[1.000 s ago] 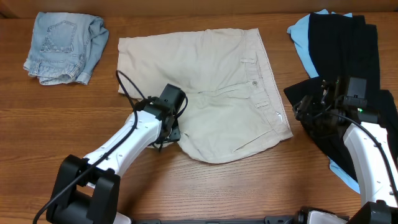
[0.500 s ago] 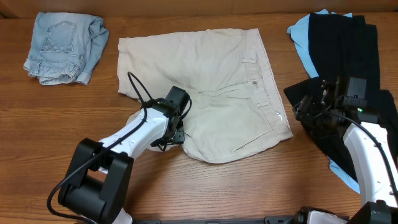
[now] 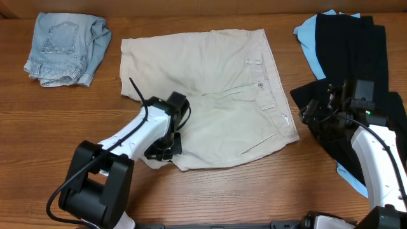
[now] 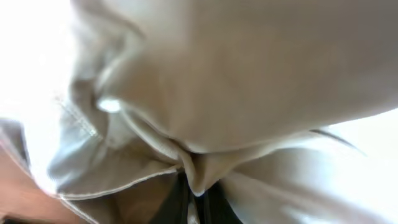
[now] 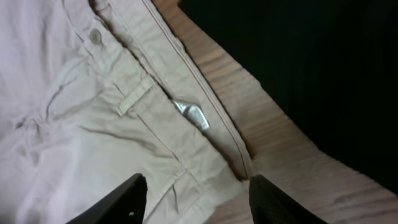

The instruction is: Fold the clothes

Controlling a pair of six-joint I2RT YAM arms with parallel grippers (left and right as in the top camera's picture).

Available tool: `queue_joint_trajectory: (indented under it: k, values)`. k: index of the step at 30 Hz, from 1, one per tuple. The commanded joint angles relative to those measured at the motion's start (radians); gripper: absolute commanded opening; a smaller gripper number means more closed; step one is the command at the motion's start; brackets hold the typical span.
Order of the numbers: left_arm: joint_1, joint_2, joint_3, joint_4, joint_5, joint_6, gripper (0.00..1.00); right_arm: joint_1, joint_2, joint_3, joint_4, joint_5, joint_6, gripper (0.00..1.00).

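Bunched khaki shorts [image 3: 222, 95] in L tool [image 3: 162, 150]

worktop [image 3: 63, 127]: wood grain, smooth, low sheen. khaki shorts [image 3: 216, 70]: matt woven cloth, creased, stitched seams; button [image 5: 94, 37] looks like dull plastic. denim shorts [image 3: 63, 48], far left: faded, coarser cloth. black garment [image 3: 350, 44], right: matt cloth. left arm shell [image 3: 127, 137]: glossy white plastic.

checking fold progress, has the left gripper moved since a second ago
Yes: the left gripper has pulled toward the near table edge, farther from the denim shorts.
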Motion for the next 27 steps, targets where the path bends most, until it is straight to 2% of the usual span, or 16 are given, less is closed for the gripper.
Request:
queue_joint_trajectory:
  k: [1,7,12,13,15,17,20,22,27]
  values:
    - [0.029,0.001,0.114,-0.087,-0.087,0.051,0.04,0.004,-0.010,0.016,-0.016,-0.005,-0.003,0.56]
    - [0.098,0.001,0.249,-0.222,-0.341,0.114,0.04,0.004,-0.010,0.016,-0.053,-0.005,-0.003,0.57]
    - [0.156,0.002,0.252,-0.209,-0.412,0.155,0.04,0.004,-0.010,0.016,-0.061,-0.005,-0.003,0.56]
    - [0.167,0.002,0.252,-0.197,-0.401,0.158,0.13,0.004,-0.010,0.016,-0.060,-0.005,-0.003,0.56]
    - [0.176,0.002,0.252,-0.178,-0.331,0.159,0.58,0.004,-0.010,0.016,-0.059,-0.005,-0.003,0.57]
    - [0.177,0.002,0.252,-0.171,-0.176,0.193,0.78,0.004,-0.010,0.016,-0.060,-0.006,-0.003,0.56]
    - [0.176,0.002,0.251,-0.181,0.017,0.196,0.80,0.004,-0.010,0.016,-0.067,-0.022,-0.003,0.56]
    - [0.172,0.002,0.251,-0.191,0.077,0.167,0.79,0.005,-0.010,0.016,-0.071,-0.035,-0.003,0.56]
    - [0.156,-0.026,0.240,-0.216,0.051,-0.037,0.74,0.037,-0.010,0.016,-0.074,-0.039,-0.003,0.56]
